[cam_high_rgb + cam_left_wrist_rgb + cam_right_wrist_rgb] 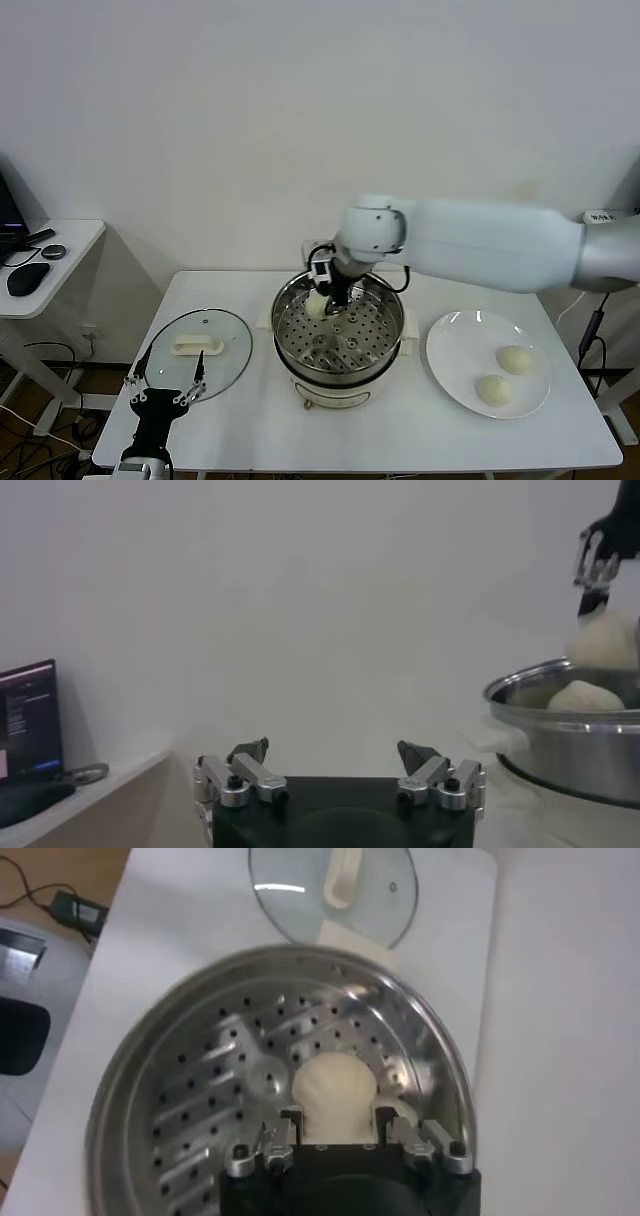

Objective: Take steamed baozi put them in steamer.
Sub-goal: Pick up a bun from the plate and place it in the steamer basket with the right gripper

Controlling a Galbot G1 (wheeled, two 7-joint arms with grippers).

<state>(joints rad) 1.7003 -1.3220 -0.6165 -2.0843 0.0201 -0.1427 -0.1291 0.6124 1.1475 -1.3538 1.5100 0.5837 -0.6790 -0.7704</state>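
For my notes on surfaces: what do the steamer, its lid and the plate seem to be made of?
Steamer: polished steel, by its mirror shine and perforated floor; its base looks like white plastic.
Lid: clear glass, since the table shows through, with a cream handle, probably plastic.
Plate: glossy white, likely ceramic, though melamine would look alike.

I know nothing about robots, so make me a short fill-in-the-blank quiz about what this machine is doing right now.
1. The right gripper holds a baozi over the ____.
2. On the white plate lie ____ baozi.
3. The glass lid lies flat on the table, on the steamer's ____ side.
4. The left gripper, held up near the table's front edge, is ____.

Missing words: steamer; two; left; open
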